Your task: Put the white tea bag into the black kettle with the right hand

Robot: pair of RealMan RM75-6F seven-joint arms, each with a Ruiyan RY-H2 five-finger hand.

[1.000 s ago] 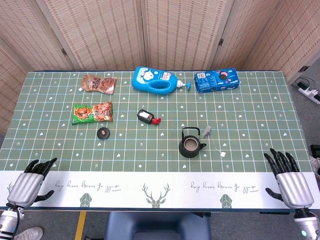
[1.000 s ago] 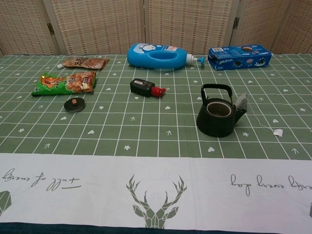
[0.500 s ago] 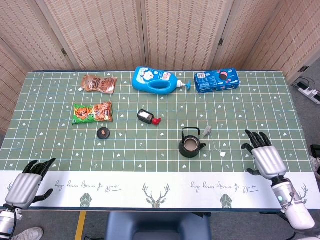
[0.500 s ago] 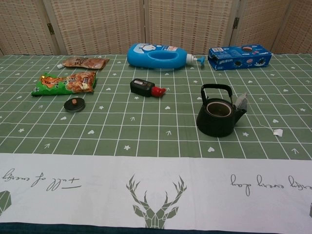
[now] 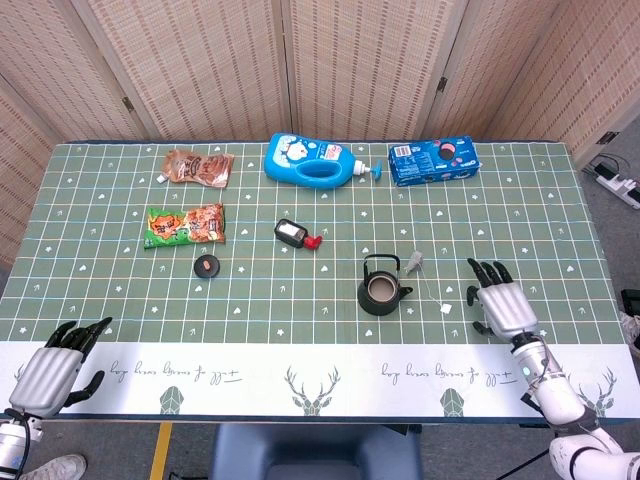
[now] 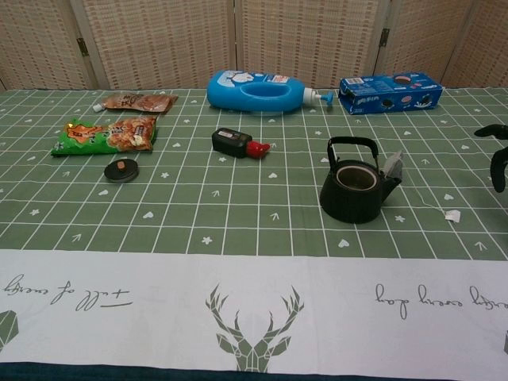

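The black kettle (image 5: 383,288) (image 6: 354,186) stands upright with no lid on the green checked cloth. A white tea bag (image 5: 414,263) (image 6: 394,165) lies behind its spout, and a thin string runs from it to a small white tag (image 5: 444,309) (image 6: 452,215) lying on the cloth. My right hand (image 5: 499,304) hovers open to the right of the tag, fingers spread, holding nothing; only its dark fingertips (image 6: 497,167) show at the chest view's right edge. At the table's near left corner my left hand (image 5: 52,368) hovers open.
A blue bottle (image 5: 312,161) and a blue box (image 5: 432,161) lie at the back. Two snack packets (image 5: 186,224) lie at the left. A round lid (image 5: 206,266) and a black-and-red item (image 5: 296,235) sit mid-table. A white patterned band (image 5: 320,375) runs along the near edge.
My right hand has moved from the near right corner forward and leftward, toward the tag and kettle. Its fingertips now enter the chest view. The left hand has stayed put.
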